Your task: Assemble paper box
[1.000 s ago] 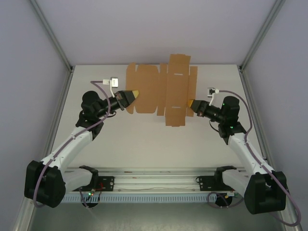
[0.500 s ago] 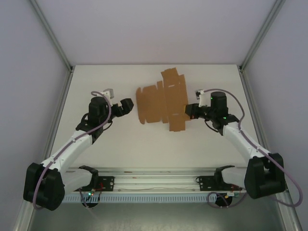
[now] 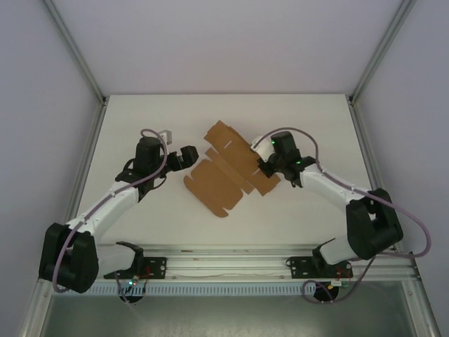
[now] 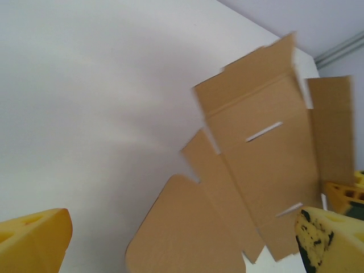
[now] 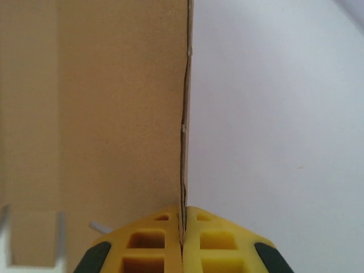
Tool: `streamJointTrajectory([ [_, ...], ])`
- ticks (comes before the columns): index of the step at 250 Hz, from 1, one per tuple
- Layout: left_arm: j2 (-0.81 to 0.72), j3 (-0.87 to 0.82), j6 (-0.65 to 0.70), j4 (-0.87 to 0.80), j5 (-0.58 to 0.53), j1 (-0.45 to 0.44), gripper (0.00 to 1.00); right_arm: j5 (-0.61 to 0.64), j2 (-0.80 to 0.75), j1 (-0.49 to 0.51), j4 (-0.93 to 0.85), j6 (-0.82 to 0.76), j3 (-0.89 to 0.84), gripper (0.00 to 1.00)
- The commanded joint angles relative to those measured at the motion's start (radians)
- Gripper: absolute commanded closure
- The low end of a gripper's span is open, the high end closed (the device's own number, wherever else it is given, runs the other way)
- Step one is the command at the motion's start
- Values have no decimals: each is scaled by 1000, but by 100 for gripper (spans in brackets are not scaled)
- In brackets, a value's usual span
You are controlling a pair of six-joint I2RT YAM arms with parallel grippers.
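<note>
The paper box [image 3: 224, 168] is a flat brown die-cut cardboard sheet with flaps, held skewed above the white table [image 3: 140, 112]. My right gripper [image 3: 265, 165] is shut on the sheet's right edge; in the right wrist view the yellow fingers [image 5: 153, 242] pinch the thin cardboard edge [image 5: 185, 142]. My left gripper [image 3: 188, 156] is open just left of the sheet, not touching it. In the left wrist view its yellow fingertips [image 4: 34, 242] stand wide apart, with the slotted sheet [image 4: 261, 165] and a rounded flap [image 4: 182, 233] ahead.
Metal frame posts [image 3: 77, 56] and grey walls bound the table at left, right and back. A rail [image 3: 224, 263] with the arm bases runs along the near edge.
The right gripper has carried and rotated the sheet toward the table's middle, now held diagonally. The left gripper let go of the sheet's left edge less than a second ago and stays open beside it.
</note>
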Motion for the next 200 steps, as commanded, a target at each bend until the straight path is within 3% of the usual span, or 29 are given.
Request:
streamJointTrajectory([
  [1,33,61,-14,35,109,-3,0,261,33,78,155,-244,-23,100],
  [40,111,133,-53,68,205,-6,0,422,98,179,374,-437,-103,100],
  [87,247,292,-33,-23,227,-51,0,467,144,232,580,-509,-156,100],
  [122,355,402,24,-125,207,-88,1,454,139,246,605,-502,-165,100],
  [200,489,516,79,-282,185,-128,19,443,111,247,583,-470,-170,100],
])
